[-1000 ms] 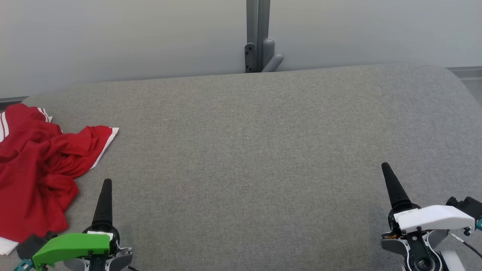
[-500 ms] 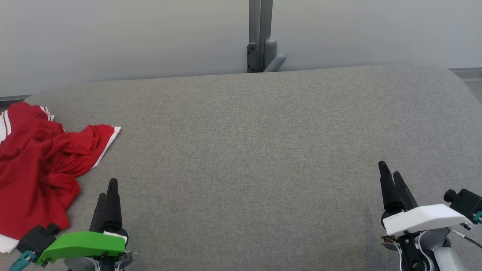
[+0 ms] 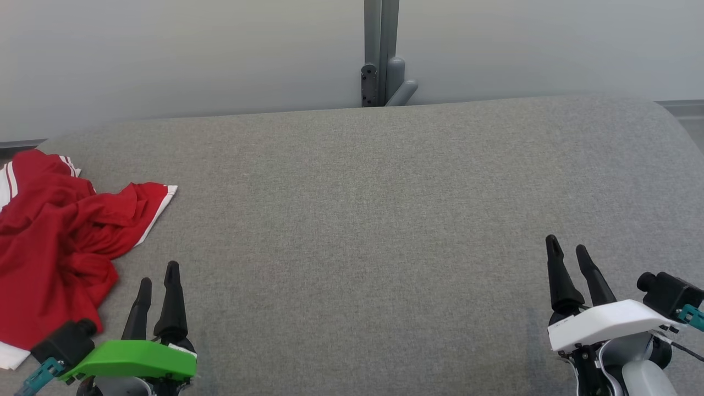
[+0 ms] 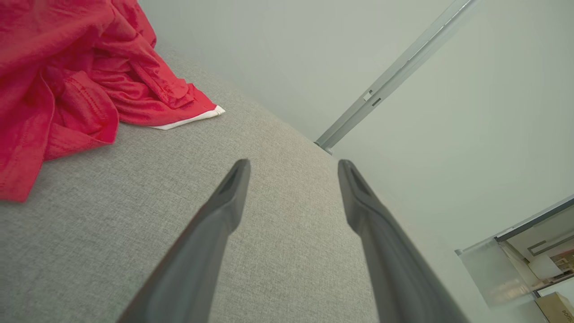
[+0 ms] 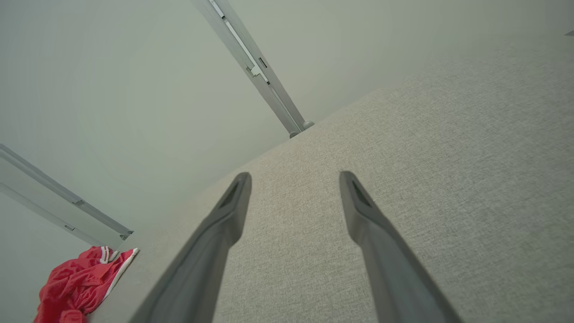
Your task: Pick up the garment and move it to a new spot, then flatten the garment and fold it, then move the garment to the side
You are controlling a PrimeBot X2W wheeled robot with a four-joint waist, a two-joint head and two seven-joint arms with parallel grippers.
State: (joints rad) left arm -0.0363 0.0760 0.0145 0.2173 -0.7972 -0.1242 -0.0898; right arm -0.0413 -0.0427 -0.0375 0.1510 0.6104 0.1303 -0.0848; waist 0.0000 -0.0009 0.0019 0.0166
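Garment (image 3: 55, 247): red with white trim, crumpled in a heap at the far left of the grey fabric surface (image 3: 357, 220) and running off the left edge of your head view. At lower left, your left gripper (image 3: 158, 273), green-shelled, sits just beside the heap without touching it. Its fingers are parted with nothing between them. At lower right, your right gripper (image 3: 566, 244), white-shelled, is well apart from the garment, fingers likewise spread and empty. A grey post (image 3: 379, 49) stands behind the surface's far edge, against a pale wall.

Left wrist view: the garment (image 4: 67, 67) fills the upper left, with deep folds and one white-edged hem lying flat on the fabric. The left gripper (image 4: 291, 163) is spread wide over bare fabric, and both tips are clear of the cloth.

Right wrist view: you see the garment (image 5: 76, 287) small in the bottom left corner, far off. The right gripper (image 5: 294, 174) is agape over bare grey fabric, holding nothing. The post (image 5: 255, 67) slants across the top.
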